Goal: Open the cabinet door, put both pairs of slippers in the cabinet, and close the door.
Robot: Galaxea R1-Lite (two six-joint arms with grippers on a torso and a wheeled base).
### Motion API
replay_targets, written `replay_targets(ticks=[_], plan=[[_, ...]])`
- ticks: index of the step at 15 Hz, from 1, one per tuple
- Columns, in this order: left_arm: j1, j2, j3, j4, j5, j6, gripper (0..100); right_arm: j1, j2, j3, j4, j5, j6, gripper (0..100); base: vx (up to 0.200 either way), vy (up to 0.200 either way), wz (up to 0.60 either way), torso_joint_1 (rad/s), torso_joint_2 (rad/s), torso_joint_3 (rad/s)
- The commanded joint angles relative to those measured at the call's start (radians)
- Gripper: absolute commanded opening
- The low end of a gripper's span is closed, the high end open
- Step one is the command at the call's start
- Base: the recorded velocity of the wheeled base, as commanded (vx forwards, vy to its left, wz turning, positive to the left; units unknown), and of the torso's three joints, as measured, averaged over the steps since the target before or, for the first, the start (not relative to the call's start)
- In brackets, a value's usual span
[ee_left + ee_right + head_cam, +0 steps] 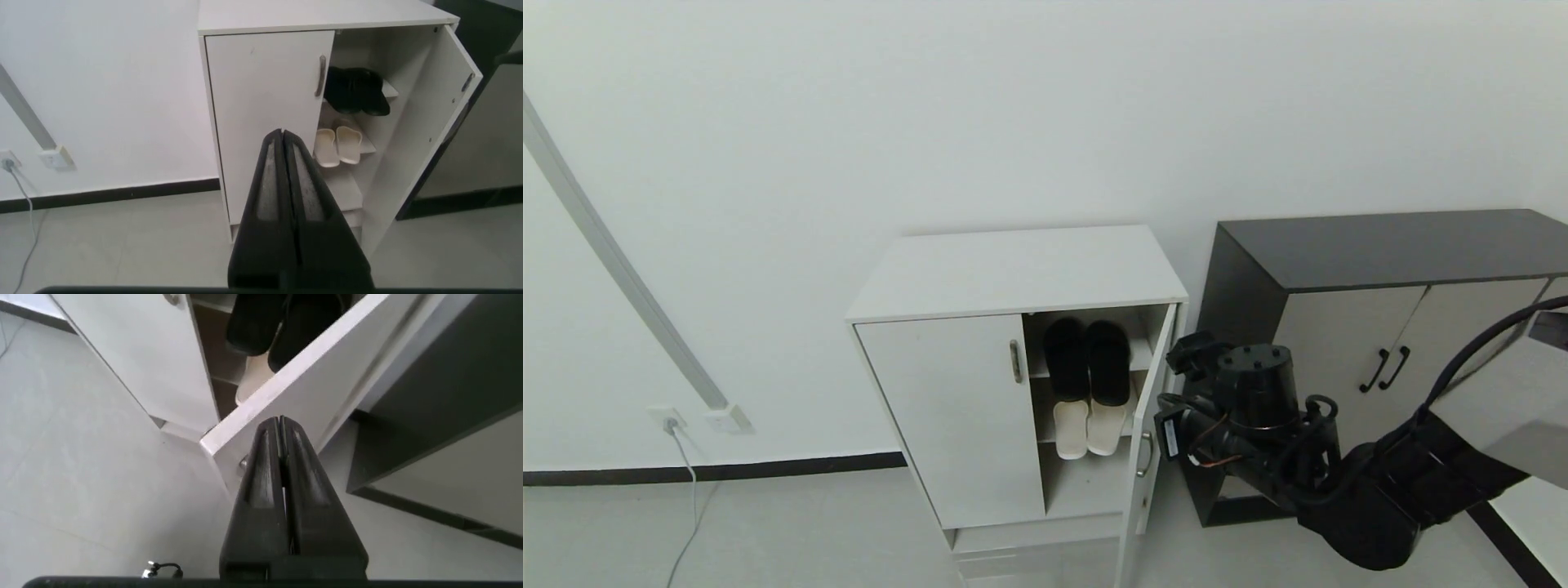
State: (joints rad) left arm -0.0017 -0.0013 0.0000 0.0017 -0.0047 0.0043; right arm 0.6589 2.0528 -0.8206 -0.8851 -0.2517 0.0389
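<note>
The white cabinet (1013, 273) stands against the wall with its left door (956, 416) closed and its right door (1153, 408) swung open. Inside, a black pair of slippers (1088, 359) lies on the upper shelf and a cream pair (1086, 426) on the shelf below. My right arm (1258, 408) is beside the outer face of the open door, close to its handle (1145, 454). My right gripper (282, 421) is shut and empty, its tip just short of the door's edge (327, 376). My left gripper (283, 133) is shut and empty, well back from the cabinet (270, 90).
A dark cabinet with grey doors (1380, 327) stands right next to the open door. A wall socket with a hanging cable (670, 423) is at the left. Bare floor (768, 531) lies left of and in front of the white cabinet.
</note>
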Motion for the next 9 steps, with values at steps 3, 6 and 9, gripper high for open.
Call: replay_targets(ticks=[3,6,9], plan=[[0.000,0.001,0.000,0.000,0.000,0.000,0,-0.010,0.083,0.000,-0.009,0.005,-0.001,0,0.000,0.000,0.00,0.000,0.00,0.000],[0.000,0.001,0.000,0.000,0.000,0.000,0,-0.013,0.130,-0.063,-0.020,0.005,0.001,0,0.000,0.000,0.00,0.000,0.00,0.000],[0.000,0.001,0.000,0.000,0.000,0.000,0,-0.019,0.162,-0.120,-0.023,0.005,-0.001,0,0.000,0.000,0.00,0.000,0.00,0.000]])
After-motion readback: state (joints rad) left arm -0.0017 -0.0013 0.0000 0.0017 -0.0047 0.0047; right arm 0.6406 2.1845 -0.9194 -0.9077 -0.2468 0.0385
